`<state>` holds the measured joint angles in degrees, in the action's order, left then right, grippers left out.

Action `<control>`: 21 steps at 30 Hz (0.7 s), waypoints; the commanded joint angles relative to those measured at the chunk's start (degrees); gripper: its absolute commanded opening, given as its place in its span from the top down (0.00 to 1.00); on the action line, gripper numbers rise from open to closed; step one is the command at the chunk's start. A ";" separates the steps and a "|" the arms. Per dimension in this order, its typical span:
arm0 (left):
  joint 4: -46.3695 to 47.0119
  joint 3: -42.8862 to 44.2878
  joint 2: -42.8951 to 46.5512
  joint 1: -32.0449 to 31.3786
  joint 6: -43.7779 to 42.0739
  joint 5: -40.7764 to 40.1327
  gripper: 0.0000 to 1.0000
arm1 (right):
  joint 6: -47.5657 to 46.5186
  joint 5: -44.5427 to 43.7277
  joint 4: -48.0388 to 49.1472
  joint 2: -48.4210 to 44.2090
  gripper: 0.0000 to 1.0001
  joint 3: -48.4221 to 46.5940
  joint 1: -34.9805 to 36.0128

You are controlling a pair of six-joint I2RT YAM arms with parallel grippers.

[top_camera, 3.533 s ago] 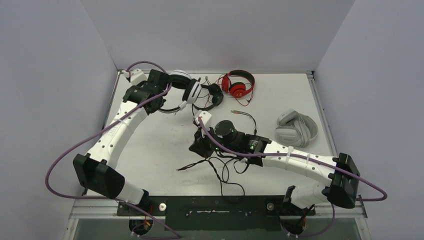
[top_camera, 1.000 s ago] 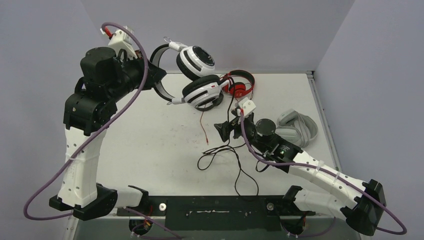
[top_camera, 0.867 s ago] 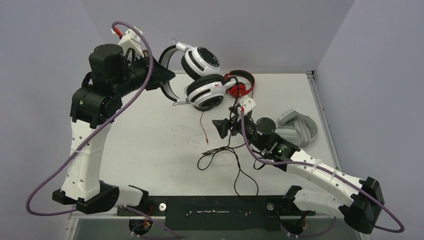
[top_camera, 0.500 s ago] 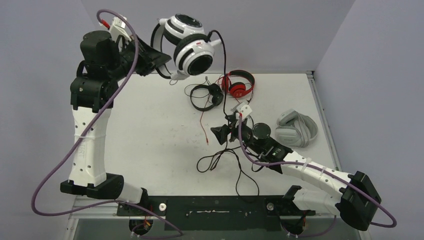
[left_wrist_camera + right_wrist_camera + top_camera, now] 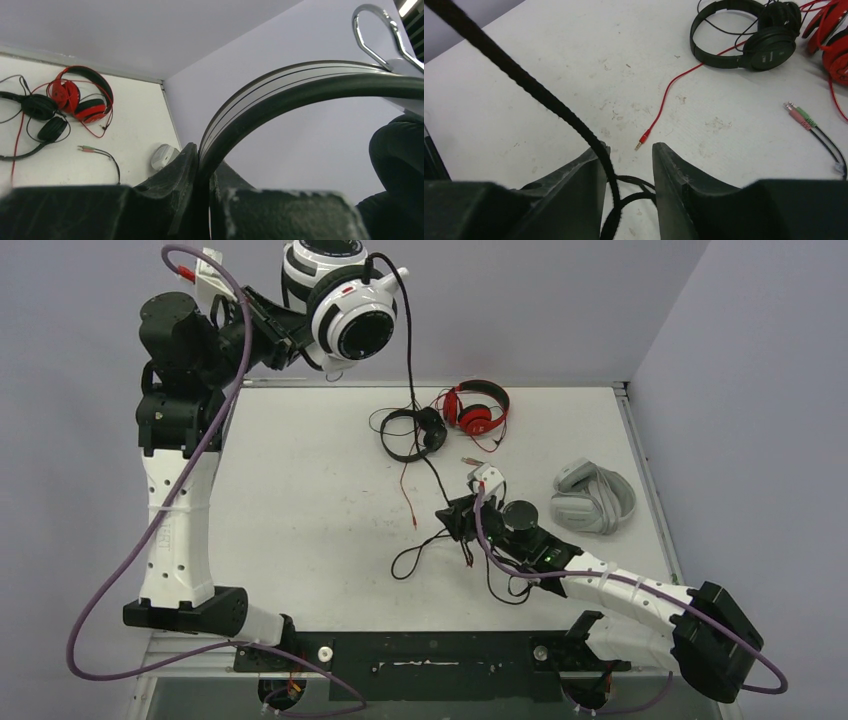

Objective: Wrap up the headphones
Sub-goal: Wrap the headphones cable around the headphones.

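Overhead camera sees the whole table (image 5: 300,490); close wrist cameras look outward, sharing the red headphones (image 5: 67,95).

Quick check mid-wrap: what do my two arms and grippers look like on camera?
Both the left arm and right arm have white link shells, black joint housings and a purple cable tied alongside. The left gripper and right gripper have black, scuffed fingers.

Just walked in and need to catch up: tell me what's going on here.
The left gripper is clamped on the headband of the white-and-black headphones, holding them high. Their black cable hangs down between the open jaws of the right gripper near the table. Black headphones, red headphones and grey headphones lie on it, untouched.
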<state>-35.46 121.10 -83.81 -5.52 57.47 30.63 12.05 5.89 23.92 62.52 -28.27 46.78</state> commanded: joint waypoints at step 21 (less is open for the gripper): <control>1.64 -33.77 14.04 -0.22 -4.09 -0.50 1.00 | -6.89 0.06 -5.26 6.29 0.19 -28.27 -1.96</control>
<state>-35.94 89.25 -73.71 -5.58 54.78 28.27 5.78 7.81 17.30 66.02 -51.77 45.78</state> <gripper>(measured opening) 0.072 0.825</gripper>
